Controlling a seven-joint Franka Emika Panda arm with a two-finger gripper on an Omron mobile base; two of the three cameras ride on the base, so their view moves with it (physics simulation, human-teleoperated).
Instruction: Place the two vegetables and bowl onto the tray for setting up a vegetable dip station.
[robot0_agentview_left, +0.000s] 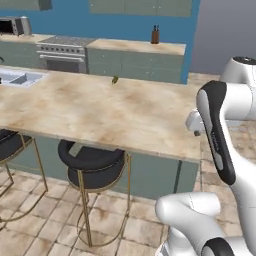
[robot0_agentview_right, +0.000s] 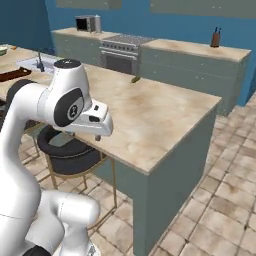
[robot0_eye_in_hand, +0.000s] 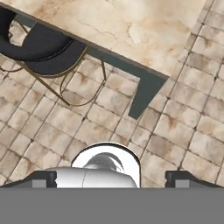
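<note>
end effector (robot0_eye_in_hand: 109, 179) jaws spread apart, empty, aimed at the floor off the surface (robot0_agentview_left: 110, 110) corner. i see the green vegetable (robot0_agentview_left: 114, 79) well ahead across it, the tray (robot0_agentview_right: 12, 75) far off left. reaching from here risks overextension.

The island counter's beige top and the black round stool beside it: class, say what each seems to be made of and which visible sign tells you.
The beige mottled countertop looks like polished stone, perhaps marble or a laminate copy: cloudy brown veining, smooth flat surface. The black round stool seems to have a padded leather-like seat, dark with a soft sheen, on thin gold legs that look like brass-toned metal tubing.
</note>
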